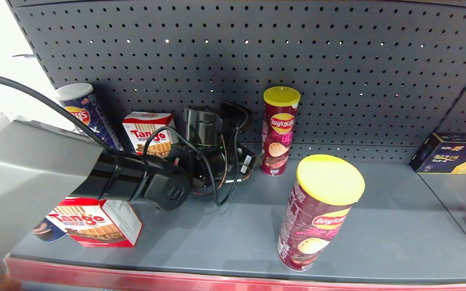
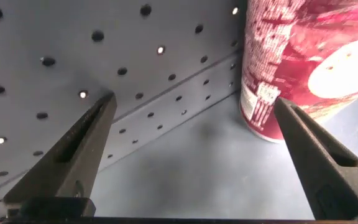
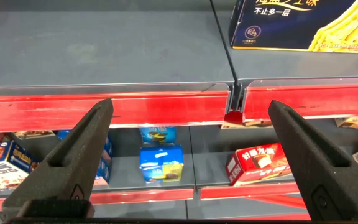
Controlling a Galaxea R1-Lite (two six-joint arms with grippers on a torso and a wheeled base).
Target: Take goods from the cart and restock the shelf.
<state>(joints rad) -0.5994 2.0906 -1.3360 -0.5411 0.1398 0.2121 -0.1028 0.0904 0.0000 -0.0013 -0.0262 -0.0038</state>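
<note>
The far chip can point(image 1: 279, 131) is seen upright at the back of the shelf point(image 1: 225, 238), close to the pegboard point(image 1: 338, 60). The left gripper point(image 2: 193, 99) is spread wide just to its left with nothing held, and a second can point(image 1: 318, 214) stands nearer the front edge, to the right. The right gripper point(image 3: 190, 104) is likewise spread and empty, held before the lower shelves point(image 3: 216, 155). The can is judged light, stiff-walled yet crushable, rather slick and easily tipped, so it would best be taken around the mid-body with a moderate squeeze, not by the lid.
</note>
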